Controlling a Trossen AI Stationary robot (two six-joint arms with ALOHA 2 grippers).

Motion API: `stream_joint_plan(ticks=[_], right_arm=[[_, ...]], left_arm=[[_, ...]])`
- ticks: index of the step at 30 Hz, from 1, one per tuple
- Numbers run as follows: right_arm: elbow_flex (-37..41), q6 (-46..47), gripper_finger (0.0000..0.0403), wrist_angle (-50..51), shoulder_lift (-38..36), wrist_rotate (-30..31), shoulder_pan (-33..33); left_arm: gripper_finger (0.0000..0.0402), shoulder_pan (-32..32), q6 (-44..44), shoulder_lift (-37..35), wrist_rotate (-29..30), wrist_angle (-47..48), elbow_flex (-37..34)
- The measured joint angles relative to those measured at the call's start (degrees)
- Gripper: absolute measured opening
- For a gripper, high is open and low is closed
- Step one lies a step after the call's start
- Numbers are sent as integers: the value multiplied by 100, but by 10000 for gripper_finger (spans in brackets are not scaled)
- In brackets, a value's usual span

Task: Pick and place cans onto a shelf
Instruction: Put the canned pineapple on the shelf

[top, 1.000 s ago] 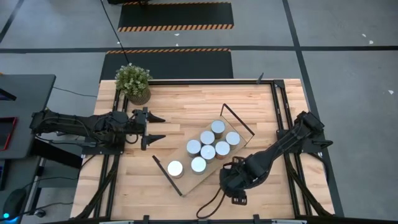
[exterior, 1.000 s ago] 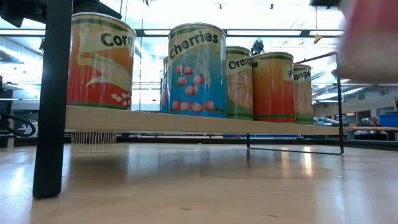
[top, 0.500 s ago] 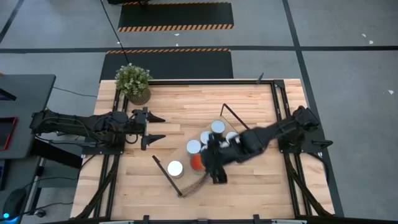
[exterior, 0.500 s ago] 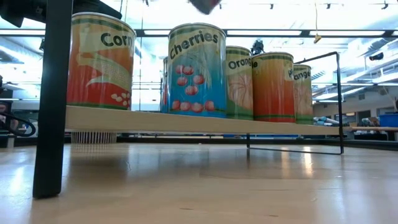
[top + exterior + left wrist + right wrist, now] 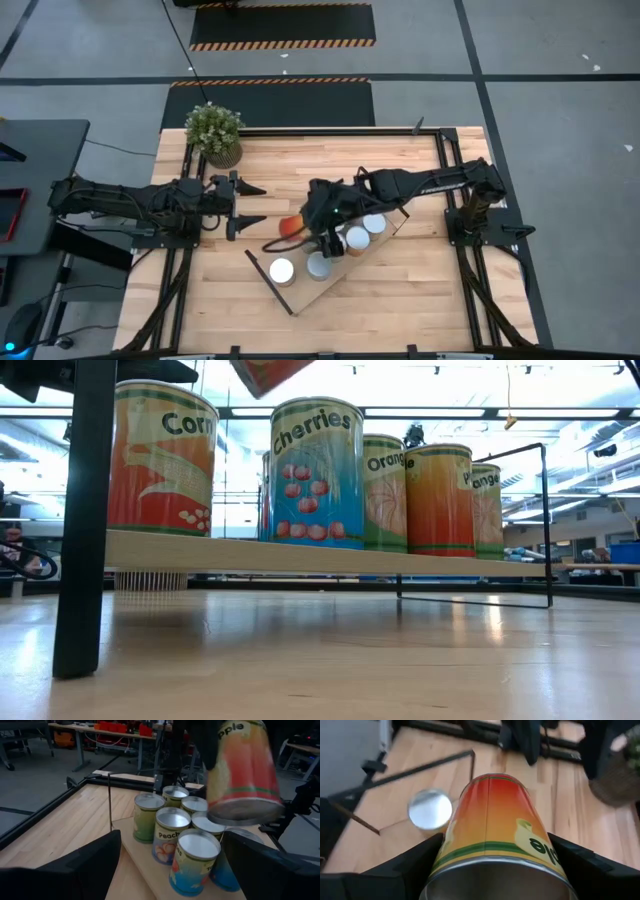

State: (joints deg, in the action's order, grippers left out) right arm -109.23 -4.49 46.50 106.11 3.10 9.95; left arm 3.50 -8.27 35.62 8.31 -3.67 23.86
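Several cans (image 5: 170, 832) with silver tops stand upright on the shelf (image 5: 305, 292), a light board with black wire frames lying slantwise at the table's middle. In the high view my right arm hides some of them. My right gripper (image 5: 306, 224) hangs above the shelf's left part, shut on an orange-red can (image 5: 291, 226) with a green band (image 5: 495, 845). At the table's left my left gripper (image 5: 258, 205) stands open, pointing level at the shelf, nothing between its fingers (image 5: 95, 860). My right gripper pinches the can's round side wall (image 5: 451, 851) between its two fingers (image 5: 415, 865), near the can's end closest to the wrist. The fingers slant down from the table's right and lie along the can. It hangs tilted, silver end (image 5: 245, 812) lowest, clear of the shelf and the cans.
A potted green plant (image 5: 214, 132) stands at the table's far left corner. Black rails (image 5: 452, 170) run along the table's sides. Bare wood (image 5: 300, 165) lies between the shelf and the far edge, and near my left gripper.
My right gripper has risen from the table's near right part and swung toward the left and far edges, over the shelf's cans, rolling and tipping as it went. The orange-red can has come along in its hold and now hangs tilted.
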Motion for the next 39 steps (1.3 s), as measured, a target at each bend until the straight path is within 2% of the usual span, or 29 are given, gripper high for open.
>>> stream_joint_plan(ticks=[2,11,14,23,39], right_arm=[[-116,-82,325,-186,163,-195,-36],[-2042,-627,325,1377,1536,-146,-43],[-2390,-666,326,1596,1847,-134,-50],[-2408,-732,326,1627,2117,185,-29],[-2356,-421,327,1758,2139,76,145]], left_arm=[[355,1,7,0,1,-57,0],[355,34,148,0,-1,-187,-2],[355,70,167,0,-5,-191,-2],[355,99,185,0,-3,-165,-2],[355,99,159,0,-3,-71,-2]])
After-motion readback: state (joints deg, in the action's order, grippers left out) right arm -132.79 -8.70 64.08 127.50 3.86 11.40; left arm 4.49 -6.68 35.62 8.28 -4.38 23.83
